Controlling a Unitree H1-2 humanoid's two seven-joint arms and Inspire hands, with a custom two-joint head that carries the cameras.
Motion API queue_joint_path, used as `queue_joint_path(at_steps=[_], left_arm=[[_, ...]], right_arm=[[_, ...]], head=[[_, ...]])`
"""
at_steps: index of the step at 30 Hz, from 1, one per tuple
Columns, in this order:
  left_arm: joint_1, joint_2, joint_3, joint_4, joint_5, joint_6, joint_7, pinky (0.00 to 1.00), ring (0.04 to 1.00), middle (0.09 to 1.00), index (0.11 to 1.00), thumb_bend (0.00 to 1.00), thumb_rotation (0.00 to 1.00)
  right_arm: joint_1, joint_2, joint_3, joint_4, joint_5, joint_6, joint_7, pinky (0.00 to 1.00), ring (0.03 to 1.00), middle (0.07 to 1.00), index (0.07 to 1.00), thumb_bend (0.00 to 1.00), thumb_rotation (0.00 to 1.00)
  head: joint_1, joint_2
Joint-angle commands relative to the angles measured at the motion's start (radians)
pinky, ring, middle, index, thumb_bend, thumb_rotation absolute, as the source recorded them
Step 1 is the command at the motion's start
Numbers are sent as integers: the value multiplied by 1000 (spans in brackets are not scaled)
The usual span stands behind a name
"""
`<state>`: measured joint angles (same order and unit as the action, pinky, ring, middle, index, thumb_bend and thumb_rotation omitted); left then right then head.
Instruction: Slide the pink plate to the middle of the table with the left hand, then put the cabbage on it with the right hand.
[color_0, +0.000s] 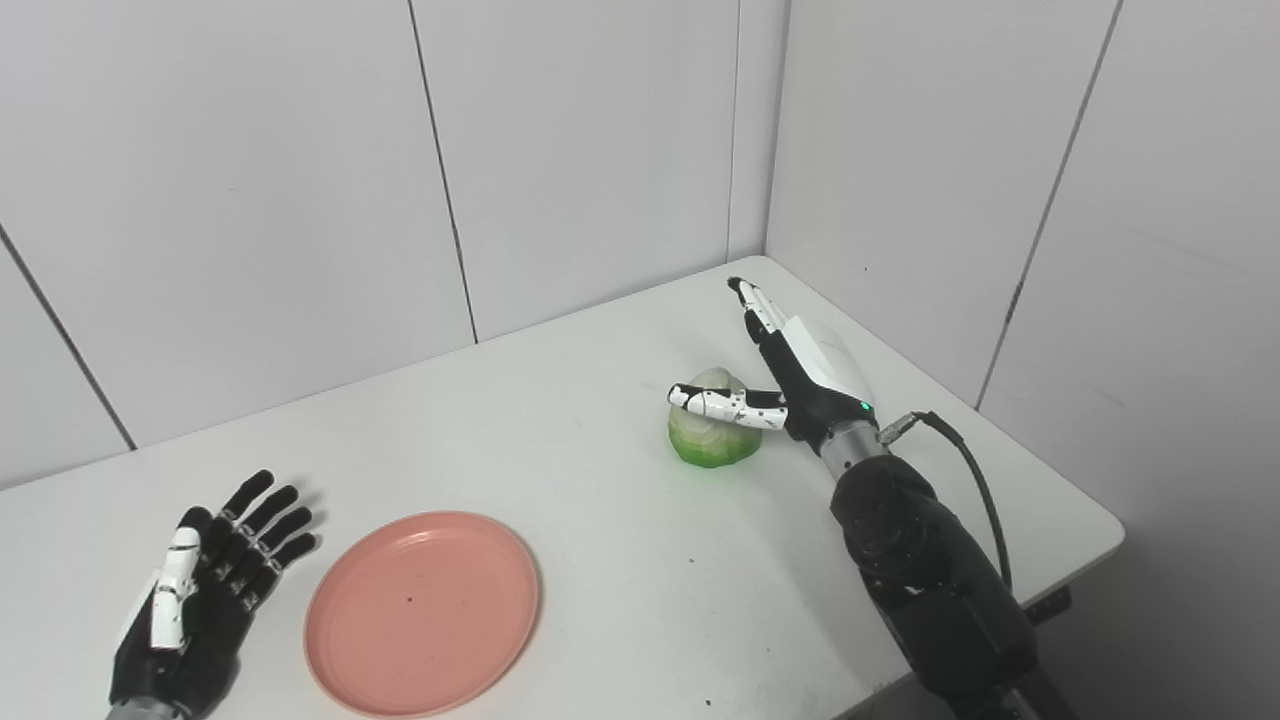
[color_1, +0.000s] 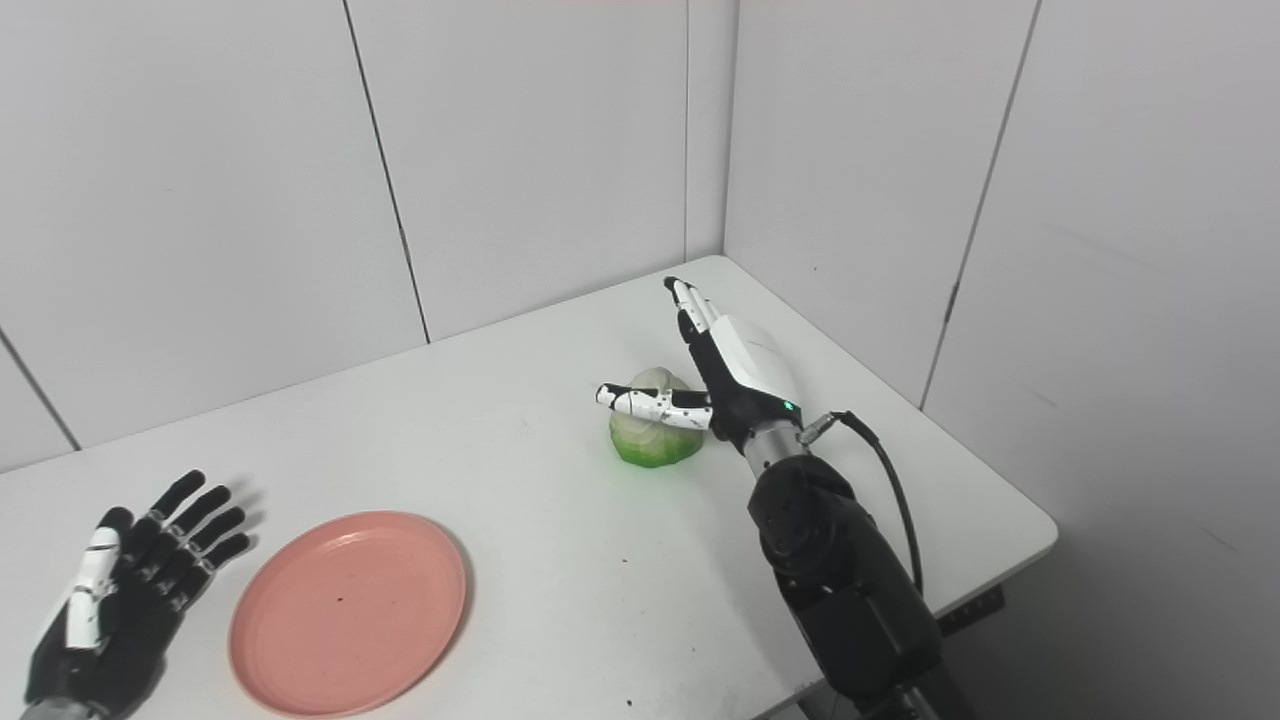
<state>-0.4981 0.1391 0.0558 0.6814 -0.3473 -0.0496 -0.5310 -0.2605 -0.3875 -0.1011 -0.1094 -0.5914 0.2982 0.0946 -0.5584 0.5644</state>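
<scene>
The right robot hand (color_0: 790, 375) stood spread beside the cabbage (color_0: 712, 432), thumb seemingly touching; left robot hand (color_0: 205, 590) open beside the pink plate (color_0: 422, 612); it should curl fully round before lifting.

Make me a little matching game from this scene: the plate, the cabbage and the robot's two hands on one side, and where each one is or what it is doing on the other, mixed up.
Things:
1. pink plate
2. cabbage
3. left hand
4. right hand

Descriptions:
A. open, palm up, near the table's left edge
B. green and white, toward the far right corner
C. open, thumb across the vegetable
D. empty, near the front edge

Pairs: 1-D, 2-B, 3-A, 4-C
</scene>
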Motion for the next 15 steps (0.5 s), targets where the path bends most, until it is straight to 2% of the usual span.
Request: queue_joint_path(at_steps=[1, 15], left_arm=[[85, 13, -6, 49, 18, 78, 13, 836, 858, 876, 866, 503, 1000], [94, 15, -8, 13, 16, 101, 16, 839, 858, 876, 866, 500, 1000]], right_arm=[[-47, -25, 2, -7, 6, 21, -3, 870, 1000, 1000, 1000, 1000, 726], [-72, -35, 27, 79, 31, 24, -8, 929, 1000, 1000, 1000, 1000, 688]], head=[[1, 1], [6, 17]])
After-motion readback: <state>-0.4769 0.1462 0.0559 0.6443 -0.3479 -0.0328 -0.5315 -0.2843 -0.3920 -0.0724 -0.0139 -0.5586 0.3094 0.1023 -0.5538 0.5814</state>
